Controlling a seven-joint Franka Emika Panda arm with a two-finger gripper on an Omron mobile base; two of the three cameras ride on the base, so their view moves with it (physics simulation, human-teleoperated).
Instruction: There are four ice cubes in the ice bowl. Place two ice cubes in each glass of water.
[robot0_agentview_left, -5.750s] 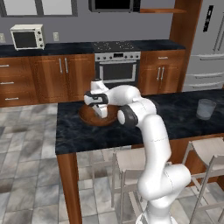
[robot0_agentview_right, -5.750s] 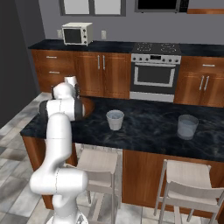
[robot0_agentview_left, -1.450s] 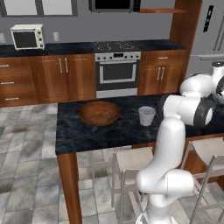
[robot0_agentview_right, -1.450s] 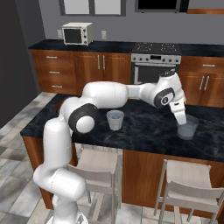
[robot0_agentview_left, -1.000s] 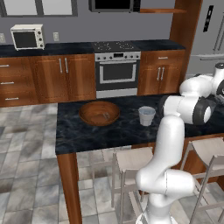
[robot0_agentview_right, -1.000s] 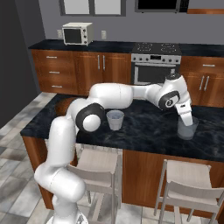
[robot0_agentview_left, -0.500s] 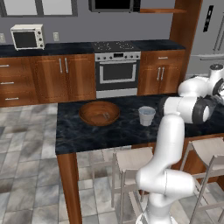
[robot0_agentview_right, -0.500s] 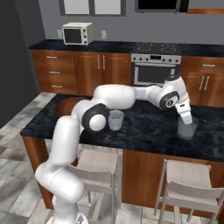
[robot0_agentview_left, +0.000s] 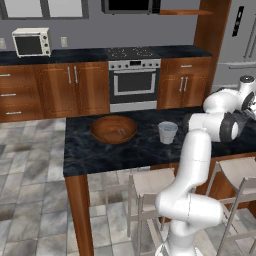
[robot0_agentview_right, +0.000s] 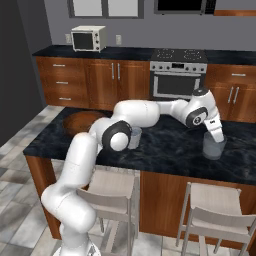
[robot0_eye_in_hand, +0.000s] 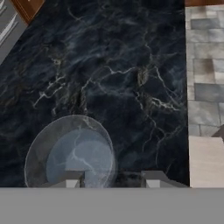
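Gripper (robot0_eye_in_hand: 111, 179) half open, holding a clear ice cube, over glass (robot0_eye_in_hand: 70, 153); 1 fingertip above rim; no readable labels.

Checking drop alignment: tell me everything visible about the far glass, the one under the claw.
The far glass is a small, translucent, pale grey-white tumbler, handle-free, upright on the dark marble counter near its right end. The hand view looks down into its round rim; no cube is discernible inside. The claw hangs just above it, jaws parted, one fingertip over the mouth.

2 base views flank the arm, sharing the island counter (robot0_agentview_left: 100, 150); hand view looks straight down, close.
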